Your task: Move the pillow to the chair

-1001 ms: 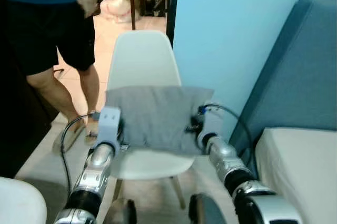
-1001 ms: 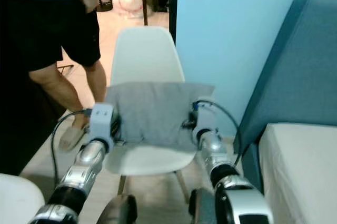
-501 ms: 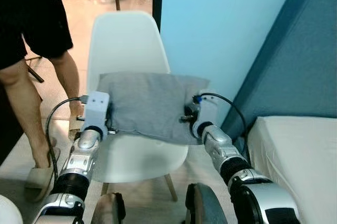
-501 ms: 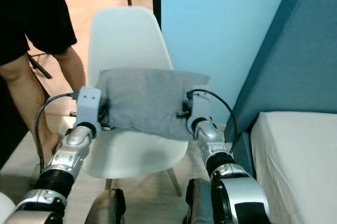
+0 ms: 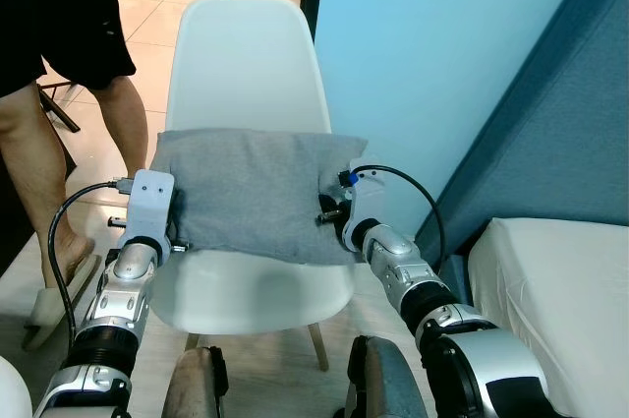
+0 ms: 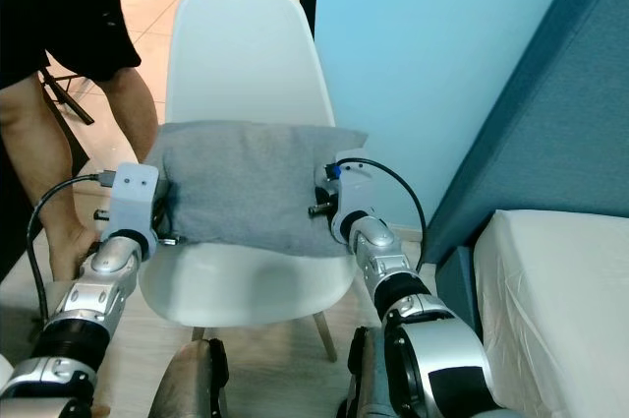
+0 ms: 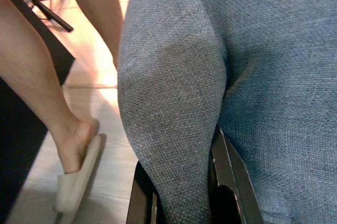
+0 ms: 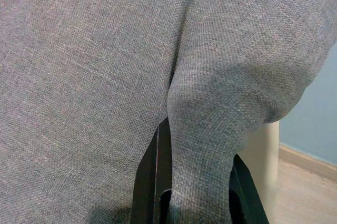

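A grey fabric pillow [image 5: 251, 192] hangs spread between my two grippers, over the seat of a white shell chair [image 5: 241, 64]. My left gripper [image 7: 181, 192] is shut on a fold at the pillow's left edge. The right gripper [image 8: 197, 190] is shut on a fold at its right edge. In the eye views the fingers are mostly hidden behind the cloth. The pillow's lower edge is close above the seat [image 5: 260, 290]; I cannot tell whether it touches.
A person's bare legs [image 5: 29, 143] and a slipper [image 5: 44, 305] stand at the chair's left on the tiled floor. A light blue wall [image 5: 423, 44] rises behind the chair on the right. A blue upholstered panel [image 5: 560, 113] and a white mattress [image 5: 560, 280] are at the right.
The whole view has shifted as I came closer to the chair. The pillow, still held by both grippers, now sits lower over the seat. The person has moved towards the left.
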You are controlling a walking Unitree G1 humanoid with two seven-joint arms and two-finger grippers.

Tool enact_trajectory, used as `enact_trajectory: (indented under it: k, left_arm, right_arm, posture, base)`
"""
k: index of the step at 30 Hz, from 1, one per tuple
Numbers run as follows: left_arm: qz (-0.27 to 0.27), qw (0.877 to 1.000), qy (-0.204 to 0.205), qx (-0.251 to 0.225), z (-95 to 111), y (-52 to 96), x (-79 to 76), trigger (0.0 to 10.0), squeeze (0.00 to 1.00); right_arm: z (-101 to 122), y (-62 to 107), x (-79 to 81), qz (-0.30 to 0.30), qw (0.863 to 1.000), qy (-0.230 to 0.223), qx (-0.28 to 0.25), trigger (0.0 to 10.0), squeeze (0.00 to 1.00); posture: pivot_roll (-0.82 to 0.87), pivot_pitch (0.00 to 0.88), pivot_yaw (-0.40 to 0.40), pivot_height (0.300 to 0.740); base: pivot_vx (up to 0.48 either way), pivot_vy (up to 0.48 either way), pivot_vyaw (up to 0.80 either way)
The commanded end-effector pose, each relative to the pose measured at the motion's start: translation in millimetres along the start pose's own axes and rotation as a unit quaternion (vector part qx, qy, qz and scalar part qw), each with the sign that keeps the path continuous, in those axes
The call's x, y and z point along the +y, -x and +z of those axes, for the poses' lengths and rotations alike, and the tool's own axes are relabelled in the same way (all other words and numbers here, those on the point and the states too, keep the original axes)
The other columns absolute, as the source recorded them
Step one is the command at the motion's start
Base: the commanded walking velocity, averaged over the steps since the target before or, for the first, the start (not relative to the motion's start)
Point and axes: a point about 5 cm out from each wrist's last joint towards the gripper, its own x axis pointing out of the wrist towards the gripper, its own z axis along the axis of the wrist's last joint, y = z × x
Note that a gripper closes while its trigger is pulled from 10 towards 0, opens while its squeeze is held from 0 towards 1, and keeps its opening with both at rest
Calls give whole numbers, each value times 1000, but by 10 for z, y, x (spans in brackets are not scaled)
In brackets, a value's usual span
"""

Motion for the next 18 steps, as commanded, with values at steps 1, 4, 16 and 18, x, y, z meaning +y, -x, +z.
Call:
enact_trajectory:
  k: [1, 4, 16, 18]
  left_arm:
    - [-6, 1000, 0, -8, 43, 0, -26, 10000, 0]
    - [-14, 1000, 17, -12, 53, -12, -104, 10000, 1000]
    - [-8, 1000, 11, -15, 32, -34, -70, 10000, 1000]
    - [15, 1000, 5, -3, -70, -1, 52, 10000, 1000]
  right_arm:
    - [9, -11, -3, 1, 1000, 12, 12, 10000, 0]
    - [12, -5, -33, -13, 1000, 3, 7, 10000, 1000]
    - [18, 41, -173, -55, 998, 14, -2, 10000, 1000]
    - [-21, 89, -271, -96, 995, 38, 0, 10000, 1000]
  posture:
    - [124, 148, -123, 559]
    - [121, 142, -121, 559]
    - [112, 122, -125, 559]
    - [109, 111, -125, 559]
  base:
    - [0, 0, 0]
    - [0, 0, 0]
    - [0, 0, 0]
    - [0, 0, 0]
